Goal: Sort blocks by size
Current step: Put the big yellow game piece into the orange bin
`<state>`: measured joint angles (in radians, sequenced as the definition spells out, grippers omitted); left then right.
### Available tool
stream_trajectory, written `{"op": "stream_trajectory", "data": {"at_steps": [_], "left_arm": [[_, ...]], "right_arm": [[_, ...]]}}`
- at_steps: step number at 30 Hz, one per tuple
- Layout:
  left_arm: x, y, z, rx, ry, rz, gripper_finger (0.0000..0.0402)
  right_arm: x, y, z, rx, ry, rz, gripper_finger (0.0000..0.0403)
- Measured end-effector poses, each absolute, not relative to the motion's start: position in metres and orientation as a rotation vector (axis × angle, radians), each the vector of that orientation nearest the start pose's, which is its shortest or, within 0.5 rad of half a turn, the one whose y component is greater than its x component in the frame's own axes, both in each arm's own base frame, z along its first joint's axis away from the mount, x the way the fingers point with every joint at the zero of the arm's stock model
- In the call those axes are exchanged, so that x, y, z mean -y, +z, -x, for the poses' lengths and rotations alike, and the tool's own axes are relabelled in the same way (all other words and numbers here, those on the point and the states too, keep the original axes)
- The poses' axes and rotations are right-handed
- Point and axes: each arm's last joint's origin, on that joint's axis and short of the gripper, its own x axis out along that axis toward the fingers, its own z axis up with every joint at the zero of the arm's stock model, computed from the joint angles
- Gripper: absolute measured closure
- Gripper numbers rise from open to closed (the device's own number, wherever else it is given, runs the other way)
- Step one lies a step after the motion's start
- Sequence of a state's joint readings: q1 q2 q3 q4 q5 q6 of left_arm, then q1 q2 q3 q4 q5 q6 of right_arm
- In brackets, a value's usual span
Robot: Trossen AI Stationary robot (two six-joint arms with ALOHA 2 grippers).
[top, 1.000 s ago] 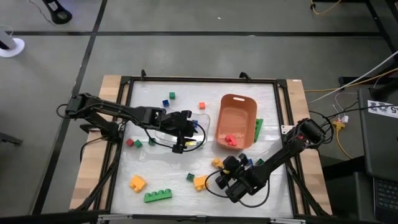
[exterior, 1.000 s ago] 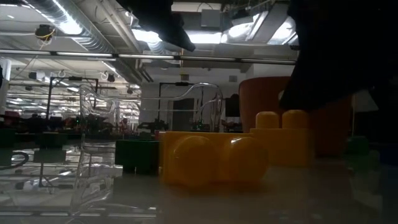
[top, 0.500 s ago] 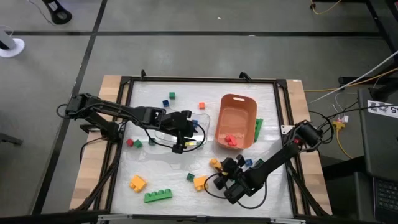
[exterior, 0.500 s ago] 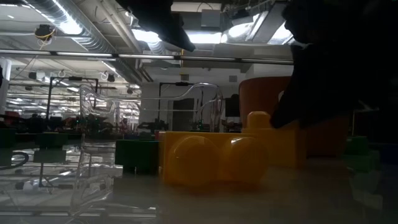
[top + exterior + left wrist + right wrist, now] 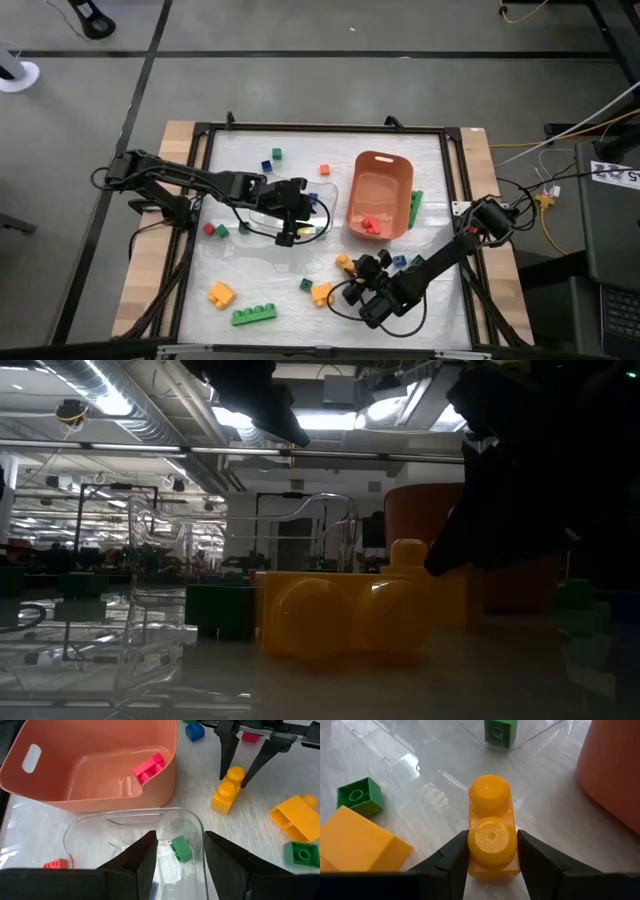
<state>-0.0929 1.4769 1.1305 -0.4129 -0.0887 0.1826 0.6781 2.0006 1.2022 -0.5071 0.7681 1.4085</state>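
Note:
A yellow two-stud brick (image 5: 491,827) lies on the table in front of the orange bin (image 5: 380,195); it also shows in the high view (image 5: 347,263). My right gripper (image 5: 492,845) is open, one finger on either side of the brick's near stud. My left gripper (image 5: 180,840) is open and empty above the clear tray (image 5: 135,815), left of the bin. The tray holds a small green cube (image 5: 181,847) and a blue one (image 5: 55,864). Red bricks (image 5: 370,224) lie in the bin. My right gripper's fingers (image 5: 460,852) stand close against both sides of the yellow brick's near stud (image 5: 491,840), coming low and slanting from the table's near right side, along the brick. I cannot tell whether they touch it. The brick rests flat on the table.
A large yellow brick (image 5: 322,292) and a green cube (image 5: 306,284) lie just left of my right gripper. A long green brick (image 5: 255,313) and a yellow one (image 5: 220,294) lie near the front left. Small blue, green and red cubes (image 5: 276,154) lie far left.
My right gripper has gone down onto the yellow two-stud brick, so that its fingers now stand around the brick's near stud. The brick has shifted slightly to the left.

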Motion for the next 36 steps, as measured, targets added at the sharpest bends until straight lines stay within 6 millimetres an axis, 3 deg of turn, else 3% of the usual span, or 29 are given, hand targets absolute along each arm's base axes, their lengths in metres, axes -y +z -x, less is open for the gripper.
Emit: {"op": "stream_trajectory", "data": {"at_steps": [9,17,22,30,36], "left_arm": [[0.027,0.273,-0.315,-0.762,-0.074,-0.243,0.0249],[0.027,0.272,-0.313,-0.778,-0.077,-0.244,0.0249],[0.030,0.278,-0.308,-0.762,-0.086,-0.248,0.0249],[0.039,0.304,-0.274,-0.767,-0.105,-0.203,0.0249],[0.049,0.315,-0.241,-0.838,-0.119,-0.136,0.0249]], "right_arm": [[-0.215,0.124,-0.298,-0.708,-0.656,-0.418,0.0245],[-0.215,0.124,-0.299,-0.692,-0.658,-0.417,0.0273],[-0.218,0.132,-0.302,-0.709,-0.635,-0.427,0.0271],[-0.223,0.178,-0.307,-0.728,-0.573,-0.375,0.0271],[-0.219,0.236,-0.304,-0.733,-0.559,-0.239,0.0269]]}}
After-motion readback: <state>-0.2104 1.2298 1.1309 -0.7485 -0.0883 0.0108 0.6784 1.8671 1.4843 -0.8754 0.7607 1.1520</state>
